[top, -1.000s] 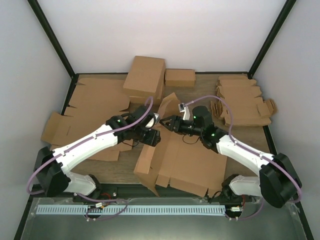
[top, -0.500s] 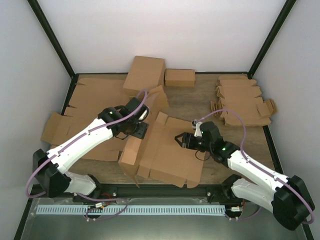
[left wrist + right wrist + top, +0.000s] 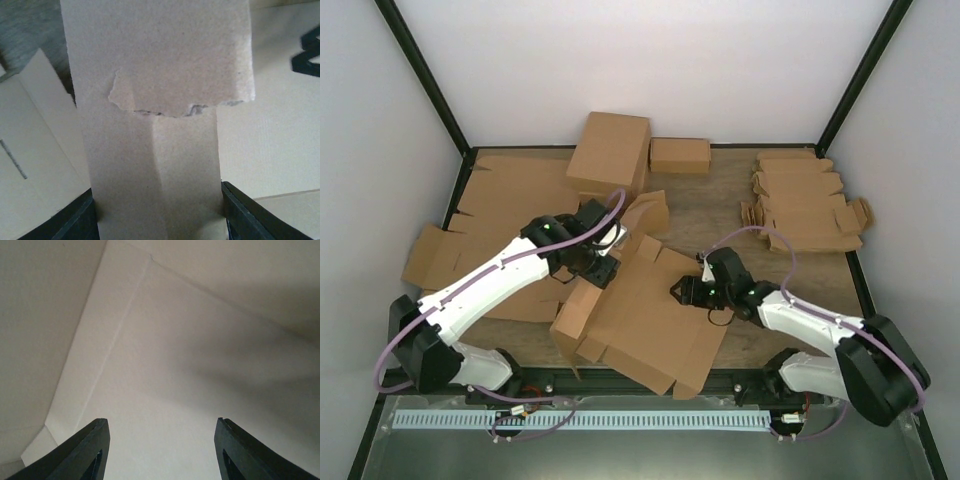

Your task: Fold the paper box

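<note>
The paper box (image 3: 645, 320) is a large brown cardboard blank lying partly folded at the table's near middle, its left side flaps raised. My left gripper (image 3: 604, 268) is at its far left corner, shut on a raised flap. In the left wrist view that flap (image 3: 155, 150) fills the gap between the fingers (image 3: 157, 222) and has a torn edge above. My right gripper (image 3: 681, 292) is open and low over the blank's right half. The right wrist view shows the flat creased panel (image 3: 175, 355) between its spread, empty fingers (image 3: 160, 440).
A folded brown box (image 3: 610, 150) and a small short brown box (image 3: 680, 155) stand at the back. Flat blanks (image 3: 495, 205) cover the left side. Smaller notched blanks (image 3: 805, 205) are stacked at the back right. The blank's near corner overhangs the table's front edge (image 3: 750, 375).
The blank has slid toward the near left, pulled by my left gripper. My right gripper has moved from the table's middle down onto the blank's right half.
</note>
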Robot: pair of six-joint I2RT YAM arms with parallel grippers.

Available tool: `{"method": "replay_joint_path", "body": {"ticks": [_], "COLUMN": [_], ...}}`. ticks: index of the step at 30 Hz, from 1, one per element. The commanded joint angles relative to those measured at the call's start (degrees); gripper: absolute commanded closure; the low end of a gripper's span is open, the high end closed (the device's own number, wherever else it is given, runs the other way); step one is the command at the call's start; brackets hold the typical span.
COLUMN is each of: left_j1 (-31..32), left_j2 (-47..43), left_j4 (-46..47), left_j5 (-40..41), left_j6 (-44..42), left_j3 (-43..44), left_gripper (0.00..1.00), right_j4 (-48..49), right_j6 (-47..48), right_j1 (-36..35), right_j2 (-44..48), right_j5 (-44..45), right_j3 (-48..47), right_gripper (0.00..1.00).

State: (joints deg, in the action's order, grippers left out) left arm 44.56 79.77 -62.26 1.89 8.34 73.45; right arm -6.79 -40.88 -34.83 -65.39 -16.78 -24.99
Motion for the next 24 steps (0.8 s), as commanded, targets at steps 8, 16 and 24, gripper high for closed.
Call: {"method": "replay_joint_path", "body": {"ticks": [8,16,24], "left_j1": [3.67,5.82,6.22], "left_j2": [-1.10,-1.97,-3.82], "left_j4": [1.56,1.47,2.41], "left_j5": [-5.32,-3.39,-3.06], "left_j6": [-1.81,-0.40,0.42], "left_j3": [-2.60,-2.71,-3.93], "left_gripper": [0.43,0.43,0.43], "right_j4": [7.06,11.01,17.09], "right_j6": [4.05,6.08,7.60], "right_j1": [6.70,14.98,16.34], "right_j2": [-13.41,-20.90,-24.96], "right_j5": [-5.66,-9.41,-14.14], "right_j3": [-11.46,-10.73,-10.24], "right_gripper": [0.77,0.83,0.64]}}
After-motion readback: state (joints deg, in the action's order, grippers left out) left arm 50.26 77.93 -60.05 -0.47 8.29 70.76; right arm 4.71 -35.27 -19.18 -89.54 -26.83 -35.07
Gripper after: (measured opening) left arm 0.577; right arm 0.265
